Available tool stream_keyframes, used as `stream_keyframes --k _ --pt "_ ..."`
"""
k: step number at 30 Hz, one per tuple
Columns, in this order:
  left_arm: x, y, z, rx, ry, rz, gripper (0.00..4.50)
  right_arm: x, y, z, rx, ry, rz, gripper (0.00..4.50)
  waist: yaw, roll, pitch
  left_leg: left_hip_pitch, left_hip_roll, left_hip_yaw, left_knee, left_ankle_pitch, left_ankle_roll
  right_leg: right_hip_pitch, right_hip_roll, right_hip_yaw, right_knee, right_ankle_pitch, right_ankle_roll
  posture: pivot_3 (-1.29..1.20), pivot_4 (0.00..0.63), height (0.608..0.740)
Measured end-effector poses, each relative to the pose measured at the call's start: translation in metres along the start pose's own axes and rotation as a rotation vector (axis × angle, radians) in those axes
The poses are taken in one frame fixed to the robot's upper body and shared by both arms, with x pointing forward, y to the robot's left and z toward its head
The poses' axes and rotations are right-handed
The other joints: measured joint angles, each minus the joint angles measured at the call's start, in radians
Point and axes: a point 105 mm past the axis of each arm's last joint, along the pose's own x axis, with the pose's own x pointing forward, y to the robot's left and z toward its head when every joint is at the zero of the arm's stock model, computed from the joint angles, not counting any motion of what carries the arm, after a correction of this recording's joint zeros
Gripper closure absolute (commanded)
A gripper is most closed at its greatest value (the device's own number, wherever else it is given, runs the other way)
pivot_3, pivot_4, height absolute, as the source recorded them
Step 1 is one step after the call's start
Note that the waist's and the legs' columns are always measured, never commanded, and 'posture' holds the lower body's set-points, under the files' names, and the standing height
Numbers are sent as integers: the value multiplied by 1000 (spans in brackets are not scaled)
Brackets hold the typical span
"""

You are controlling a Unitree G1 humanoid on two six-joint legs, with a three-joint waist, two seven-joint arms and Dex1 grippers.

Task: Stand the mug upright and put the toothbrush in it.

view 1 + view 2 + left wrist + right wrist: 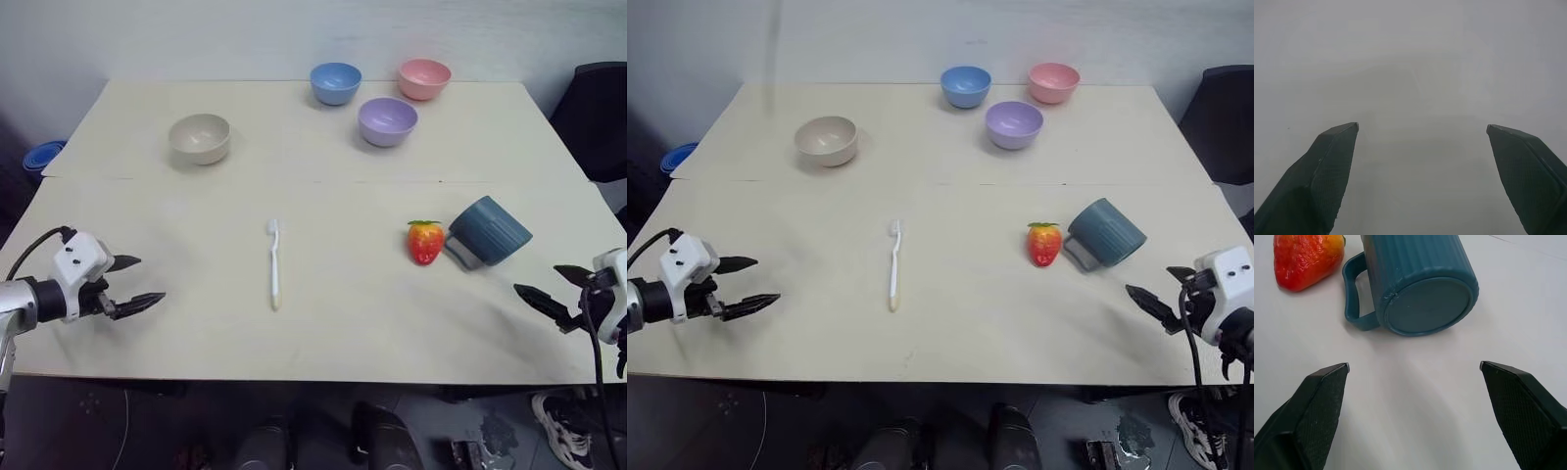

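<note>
You've got one ribbed slate-blue mug [487, 231] lying sideways, one slim white toothbrush [274, 264], four bowls, one strawberry [425, 241]; no labels; left gripper [137, 284] and right gripper [549, 290] fingers both spread, empty.

Pale cream desk [323, 333], two sections butted together, seam running side to side across middle. Plain white wall [245, 34] behind far edge. Dark floor [147, 421] below near edge. Black chair [598, 117] beyond right far corner. Light even, shadows soft.

place: lab or office room | cues: plain white wall [196, 39], pale table [323, 323], black chair [598, 117]
</note>
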Motion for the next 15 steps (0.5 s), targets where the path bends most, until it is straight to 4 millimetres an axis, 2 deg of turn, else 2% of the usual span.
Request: stream_keyframes --k 9,15 --pt "5 -2 1 -17 -30 12 38 3 4 -1 -19 14 16 0 1 0 0 0 0 0 0 0 0 0 0 0 0 0 0 0 150 740" --pt "7 0 13 -30 -57 8 38 4 10 0 -19 27 27 0 2 0 0 0 0 0 0 0 0 0 0 0 0 0 0 0 150 740"
